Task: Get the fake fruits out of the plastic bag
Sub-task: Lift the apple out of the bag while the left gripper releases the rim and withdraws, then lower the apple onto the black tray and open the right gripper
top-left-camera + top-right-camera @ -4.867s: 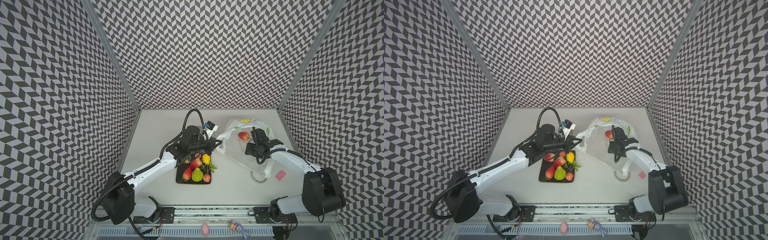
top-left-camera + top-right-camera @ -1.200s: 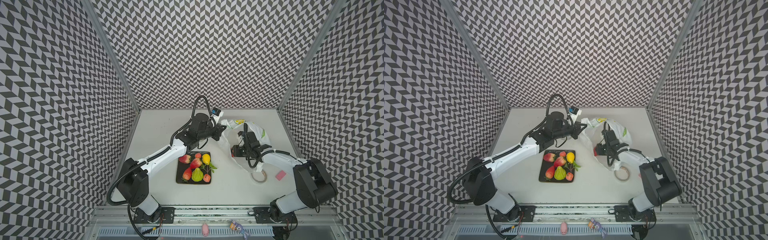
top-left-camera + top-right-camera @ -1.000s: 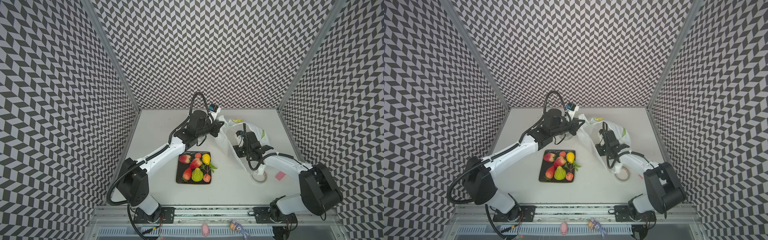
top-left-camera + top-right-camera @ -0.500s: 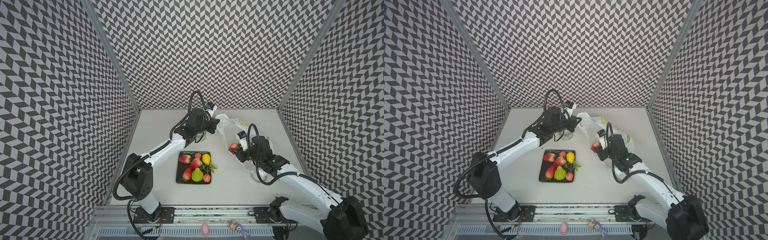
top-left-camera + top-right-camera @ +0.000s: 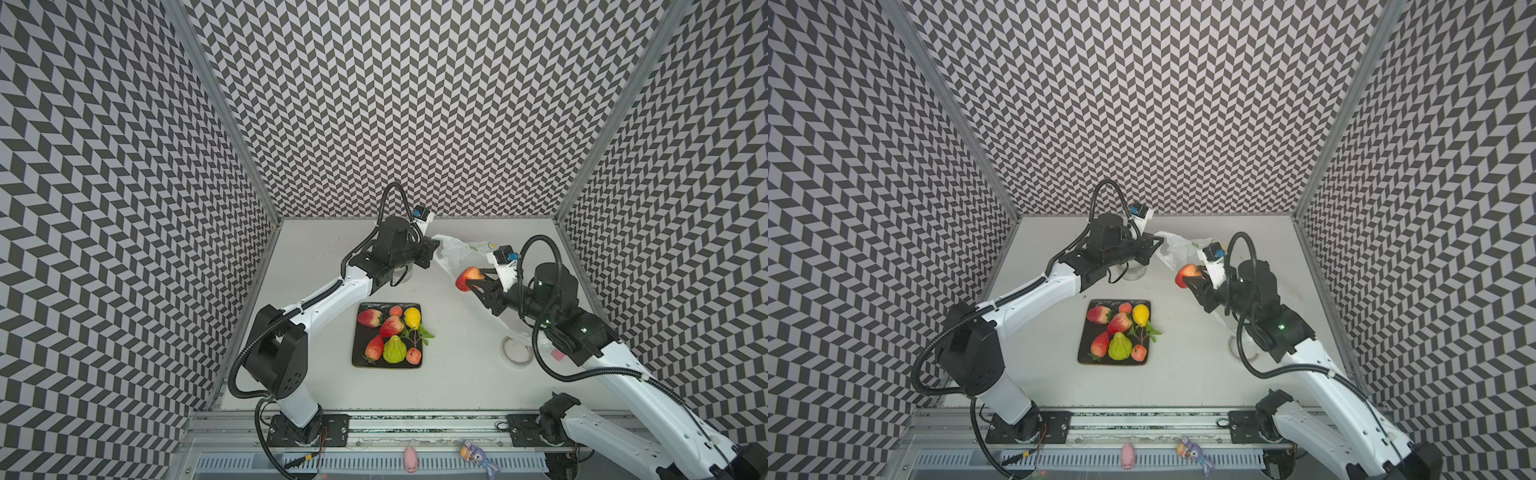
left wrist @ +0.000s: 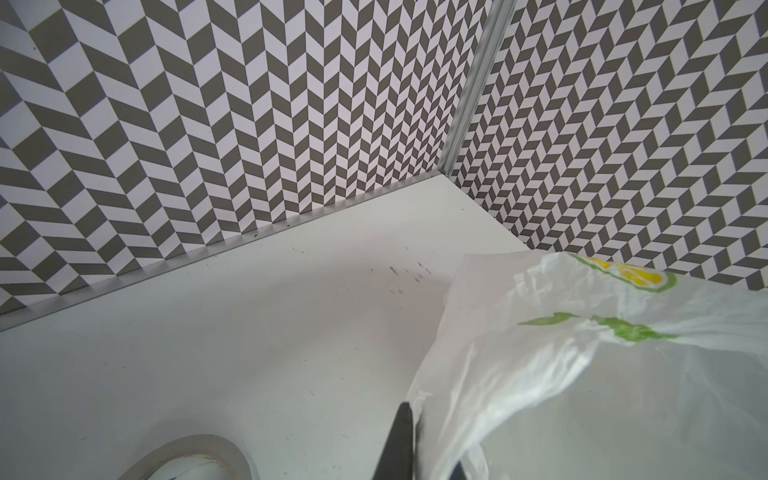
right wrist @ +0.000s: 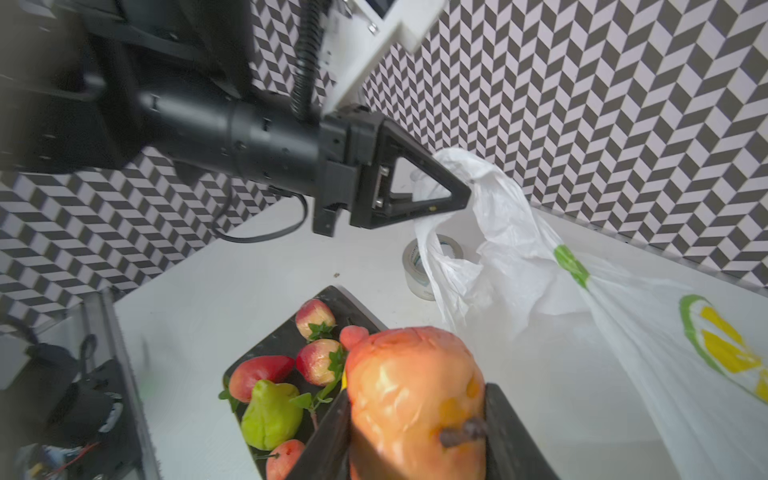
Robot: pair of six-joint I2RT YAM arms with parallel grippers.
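- Presently, the right gripper stands right of centre in both top views. Its fingers are clamped on a red fruit, which is in the air, clear of the bag.
- The left gripper, at upper centre, has its fingers nearly together on the bag's edge, and the plastic hangs from the tip.
- We judge the step in hand to be carrying the fruit to the black tray at lower centre.
- We advise a firm hold, since the fruit is glossy and rounded and could slip.
- We advise carrying it high over the pieces already set down and lowering it onto a bare patch. It should be let go only once it is low, so that it does not roll off.
- The tray holds seven pieces: three strawberries, a green pear, a lemon and two small round fruits. Free room is scant.
- The bag is slack, and we see no fruit through it in any view. Part of it lies hidden under the right arm, so we cannot certify it empty.
- A tape roll stands just beside the bag's mouth.
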